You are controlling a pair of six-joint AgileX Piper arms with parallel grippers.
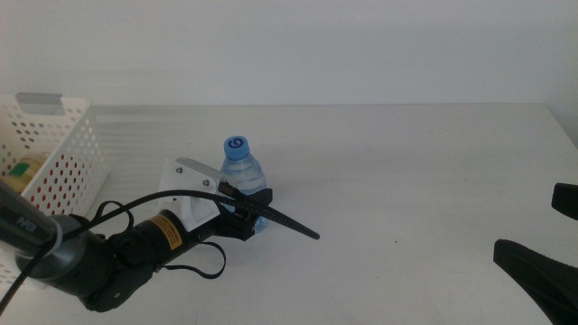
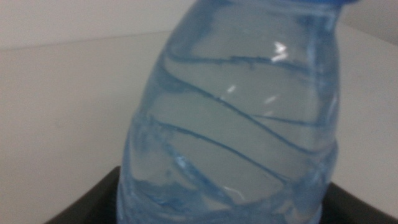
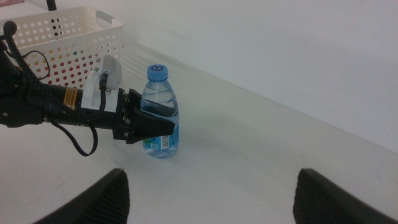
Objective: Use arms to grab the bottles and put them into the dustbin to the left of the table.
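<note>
The small blue-capped water bottle (image 1: pixel 241 171) stands upright on the white table (image 1: pixel 406 171), left of the middle. My left gripper (image 1: pixel 271 213) reaches in from the left and is shut on the bottle's lower body, one jaw behind it and one in front. The left wrist view is filled by the bottle (image 2: pixel 230 124), with dark fingers (image 2: pixel 87 202) at its sides. The right wrist view shows the same grip on the bottle (image 3: pixel 160 112). My right gripper (image 3: pixel 214 193) waits open at the table's near right (image 1: pixel 542 266). The white perforated dustbin (image 1: pixel 63 144) stands at the far left.
Inside the dustbin (image 3: pixel 68 28) a yellow-green item (image 1: pixel 23 168) shows over the rim, and something red shows through the holes. A black cable (image 1: pixel 194 262) loops beside the left arm. The table's right edge runs near the waiting gripper.
</note>
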